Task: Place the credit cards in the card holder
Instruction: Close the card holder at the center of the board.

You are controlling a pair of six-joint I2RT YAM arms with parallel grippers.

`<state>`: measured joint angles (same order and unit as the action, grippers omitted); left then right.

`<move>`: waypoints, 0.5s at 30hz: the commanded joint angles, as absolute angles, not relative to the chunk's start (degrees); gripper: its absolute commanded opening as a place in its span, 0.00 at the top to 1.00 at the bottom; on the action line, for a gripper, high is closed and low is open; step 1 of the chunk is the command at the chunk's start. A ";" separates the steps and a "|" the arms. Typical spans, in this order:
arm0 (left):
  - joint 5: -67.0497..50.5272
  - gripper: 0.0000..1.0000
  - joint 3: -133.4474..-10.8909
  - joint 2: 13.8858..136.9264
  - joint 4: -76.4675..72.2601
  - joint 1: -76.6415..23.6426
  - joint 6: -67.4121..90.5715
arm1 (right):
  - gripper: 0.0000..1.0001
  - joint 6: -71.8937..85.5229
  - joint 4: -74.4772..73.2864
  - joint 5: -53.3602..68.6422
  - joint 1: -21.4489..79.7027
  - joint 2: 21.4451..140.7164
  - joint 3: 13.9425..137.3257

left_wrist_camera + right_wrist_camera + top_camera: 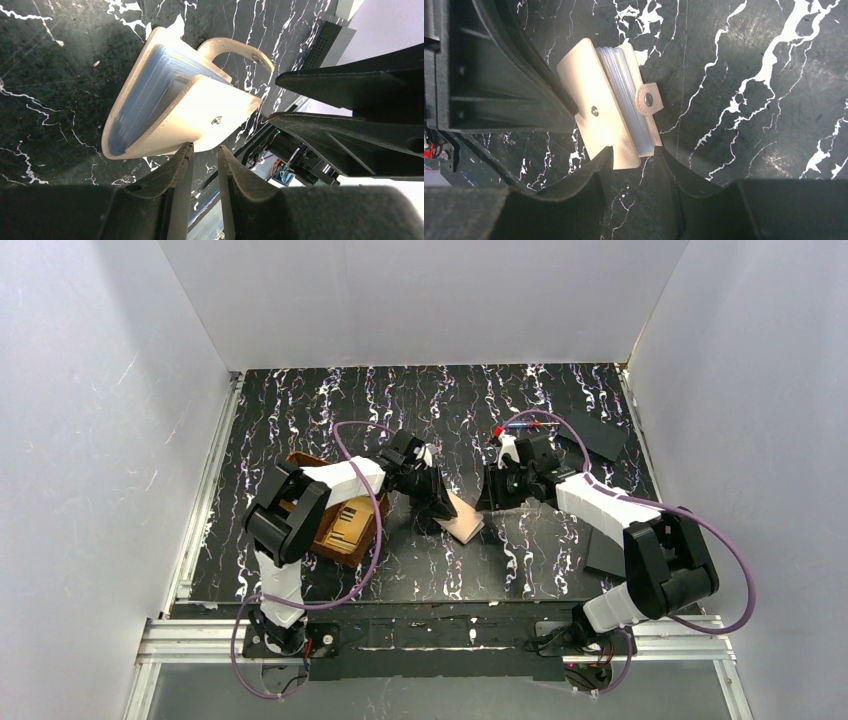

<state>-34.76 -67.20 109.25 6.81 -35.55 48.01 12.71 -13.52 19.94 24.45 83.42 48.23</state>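
Observation:
The cream card holder (463, 521) lies on the black marbled table between my two grippers, folded, with its snap tab loose. In the left wrist view the card holder (210, 117) shows bluish sleeves inside. My left gripper (203, 148) is slightly open with nothing between the fingers, and one fingertip (186, 150) touches the holder's lower edge. My right gripper (634, 151) is open and straddles the near end of the card holder (601, 112). Tan credit cards (347, 526) lie in the brown woven tray (325, 538) under my left arm.
Black flat plates lie at the back right (603, 436) and near my right arm (603, 552). A small red and blue item (520, 427) lies behind the right gripper. White walls enclose the table on three sides.

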 commanded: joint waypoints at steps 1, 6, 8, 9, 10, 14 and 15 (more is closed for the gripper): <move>-35.12 0.77 -69.52 109.75 7.28 -35.86 46.09 | 0.56 12.18 -9.24 21.87 24.26 84.91 51.25; -34.99 0.78 -69.82 111.71 7.29 -35.95 45.64 | 0.57 10.55 -8.15 20.89 23.55 88.29 52.06; -34.79 0.78 -70.13 111.95 7.64 -35.90 45.24 | 0.58 10.60 -7.47 21.24 23.30 89.10 52.71; -34.66 0.78 -70.58 112.15 8.22 -35.90 44.83 | 0.58 10.56 -7.37 21.19 23.29 89.57 53.15; -34.51 0.78 -70.98 112.46 9.10 -35.89 44.18 | 0.58 10.51 -7.21 21.04 23.23 90.31 53.72; -35.39 0.77 -71.83 113.93 10.46 -35.91 43.55 | 0.58 9.68 -7.37 20.13 22.75 91.91 54.86; -35.38 0.77 -71.77 114.11 10.39 -35.91 43.66 | 0.59 9.71 -7.18 20.25 22.58 92.08 54.97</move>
